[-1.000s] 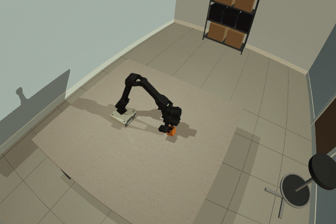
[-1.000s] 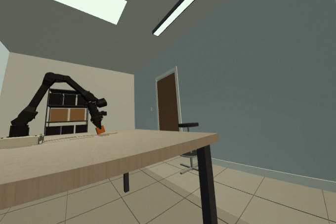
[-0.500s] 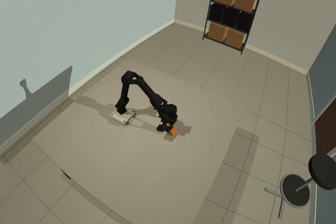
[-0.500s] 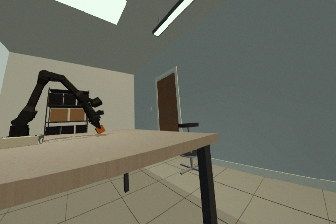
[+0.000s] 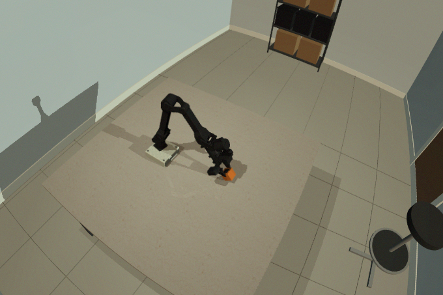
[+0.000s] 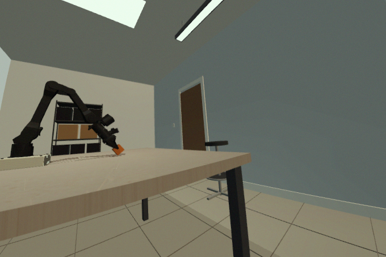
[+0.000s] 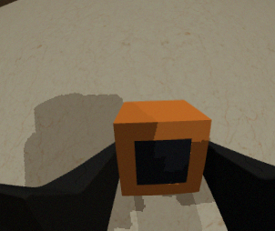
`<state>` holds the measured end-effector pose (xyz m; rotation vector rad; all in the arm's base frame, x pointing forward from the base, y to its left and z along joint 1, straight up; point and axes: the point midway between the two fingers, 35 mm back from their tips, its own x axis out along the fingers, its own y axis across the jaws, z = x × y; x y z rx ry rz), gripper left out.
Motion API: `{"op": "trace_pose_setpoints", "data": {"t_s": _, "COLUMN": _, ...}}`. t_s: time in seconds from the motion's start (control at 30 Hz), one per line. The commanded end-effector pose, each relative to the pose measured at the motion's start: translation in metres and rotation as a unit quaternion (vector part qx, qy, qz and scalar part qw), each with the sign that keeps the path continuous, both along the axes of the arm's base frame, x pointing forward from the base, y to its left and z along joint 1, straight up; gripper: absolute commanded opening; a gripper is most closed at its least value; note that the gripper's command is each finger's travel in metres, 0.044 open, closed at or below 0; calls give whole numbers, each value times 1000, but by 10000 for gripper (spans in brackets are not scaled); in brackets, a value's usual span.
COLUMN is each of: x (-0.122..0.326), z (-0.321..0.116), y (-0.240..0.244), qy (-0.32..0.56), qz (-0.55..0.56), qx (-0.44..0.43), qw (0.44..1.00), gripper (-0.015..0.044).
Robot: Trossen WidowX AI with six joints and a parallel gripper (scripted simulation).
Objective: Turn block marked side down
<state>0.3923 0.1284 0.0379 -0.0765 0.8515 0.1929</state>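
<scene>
Though the grip is made, the turn is only part done!

With the orange block pinched between its fingers, the end effector has it tipped on a slant, low over the worktop! Is a lower edge touching down? Can't tell from these views. And look at the wrist view: the dark square, surely the marked side, faces back toward the wrist camera, so it isn't down yet!

So where do we stand? Block secured, that's in the bag, and a tilt is on. Still to come, by my reckoning: a good deal more rotation until that mark meets the surface, then a gentle set-down and the release. Somewhere in the middle of the job, I'd call it, and it may well take a second grip to finish!
</scene>
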Motion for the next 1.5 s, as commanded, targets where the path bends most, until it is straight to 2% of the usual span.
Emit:
{"op": "trace_pose_setpoints", "data": {"t_s": 0.0, "x": 0, "z": -11, "y": 0, "qy": -33, "qz": 1, "qx": 2, "qw": 999, "gripper": 0}}
{"op": "trace_pose_setpoints", "data": {"t_s": 0.6, "x": -13, "z": -16, "y": -4, "qy": -168, "qz": -2, "qx": 32, "qw": 985, "gripper": 0}}
{"op": "trace_pose_setpoints", "data": {"t_s": 1.3, "x": -14, "z": -13, "y": -5, "qy": -190, "qz": -3, "qx": 36, "qw": 981, "gripper": 0}}
{"op": "trace_pose_setpoints", "data": {"t_s": 1.47, "x": -14, "z": -13, "y": -5, "qy": -190, "qz": -3, "qx": 36, "qw": 981, "gripper": 131}}
